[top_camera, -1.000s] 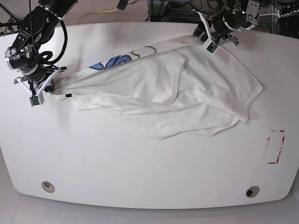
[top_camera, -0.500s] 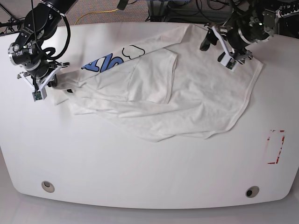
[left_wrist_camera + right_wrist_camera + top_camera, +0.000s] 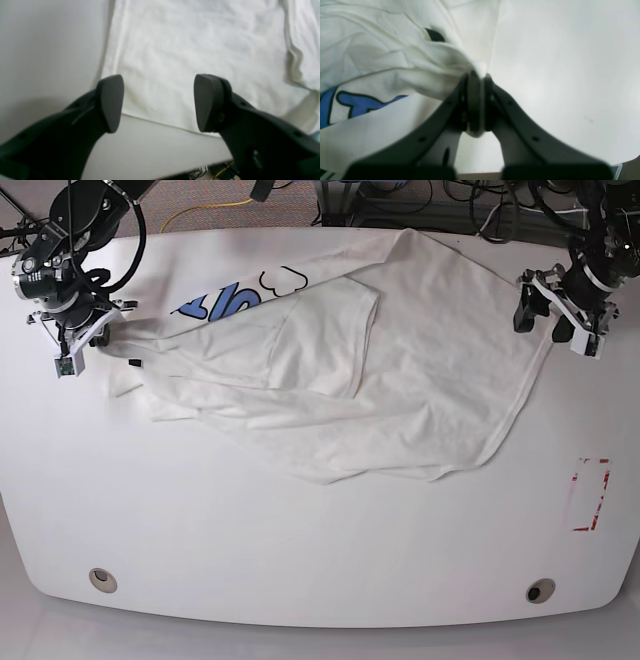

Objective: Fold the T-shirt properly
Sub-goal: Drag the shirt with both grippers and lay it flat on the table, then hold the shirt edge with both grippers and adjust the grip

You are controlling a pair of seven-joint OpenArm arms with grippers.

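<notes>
Where table lies: one T-shirt.

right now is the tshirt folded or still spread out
Spread, not neatly folded: the T-shirt lies rumpled across the table, one flap doubled over, blue print partly showing.

We see the T-shirt spread rumpled across the far half of the white table, white, mostly plain side up. One layer is folded over, leaving blue black-outlined lettering and a cloud outline showing near the table's far edge. Its hem reaches toward the table's right side.
</notes>
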